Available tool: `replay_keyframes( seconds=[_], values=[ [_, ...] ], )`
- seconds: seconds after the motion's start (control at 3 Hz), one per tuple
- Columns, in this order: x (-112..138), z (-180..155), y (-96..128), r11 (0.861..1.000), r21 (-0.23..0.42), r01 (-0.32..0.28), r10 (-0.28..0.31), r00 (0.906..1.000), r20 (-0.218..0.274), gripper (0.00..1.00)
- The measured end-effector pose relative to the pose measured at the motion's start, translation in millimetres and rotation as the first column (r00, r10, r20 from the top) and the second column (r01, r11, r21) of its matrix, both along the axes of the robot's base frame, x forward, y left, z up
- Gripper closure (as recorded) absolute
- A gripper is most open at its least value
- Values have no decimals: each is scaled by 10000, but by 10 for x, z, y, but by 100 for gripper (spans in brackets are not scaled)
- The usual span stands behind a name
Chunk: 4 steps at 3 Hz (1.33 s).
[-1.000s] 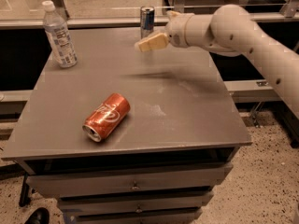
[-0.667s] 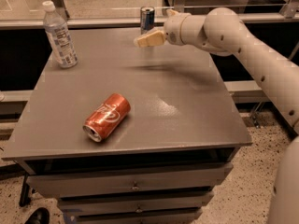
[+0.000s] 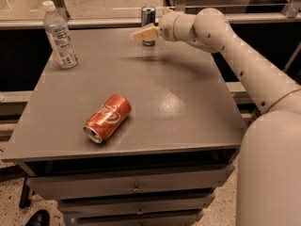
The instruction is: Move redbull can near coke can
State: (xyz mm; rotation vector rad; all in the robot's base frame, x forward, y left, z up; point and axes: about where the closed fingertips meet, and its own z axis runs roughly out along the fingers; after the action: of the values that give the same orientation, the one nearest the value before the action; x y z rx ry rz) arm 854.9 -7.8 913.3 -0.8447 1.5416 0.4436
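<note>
The redbull can [image 3: 148, 16] stands upright at the table's far edge, slim, blue and silver with a silver top. The coke can [image 3: 107, 117] lies on its side in the near left part of the table, red-orange with white script, its silver end facing the front. My gripper [image 3: 143, 34] reaches in from the right at the end of the white arm [image 3: 221, 36]. Its tan tip overlaps the lower front of the redbull can. The gripper is far from the coke can.
A clear plastic water bottle [image 3: 59, 35] with a white cap stands at the back left of the grey table [image 3: 188, 107]. Drawers [image 3: 136, 187] sit under the tabletop. A glass rail runs behind the table. My white upper arm fills the right foreground.
The gripper has moved a little left and farther back, closing on the redbull can until it overlaps the can's lower part. The cans and the bottle have not moved.
</note>
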Motion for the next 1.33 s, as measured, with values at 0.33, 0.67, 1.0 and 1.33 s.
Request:
replay_keyframes(
  seconds=[0.33,0.67,1.0,1.33],
  values=[
    [192,-83,105,10000,10,-53,53,9999,-102,0],
    [295,-130,108,10000,31,9,-9,9998,-195,19],
    [296,-140,68,10000,43,13,-12,9999,-155,41],
    [241,-156,-28,9999,-13,99,-100,9998,-149,65]
  ],
)
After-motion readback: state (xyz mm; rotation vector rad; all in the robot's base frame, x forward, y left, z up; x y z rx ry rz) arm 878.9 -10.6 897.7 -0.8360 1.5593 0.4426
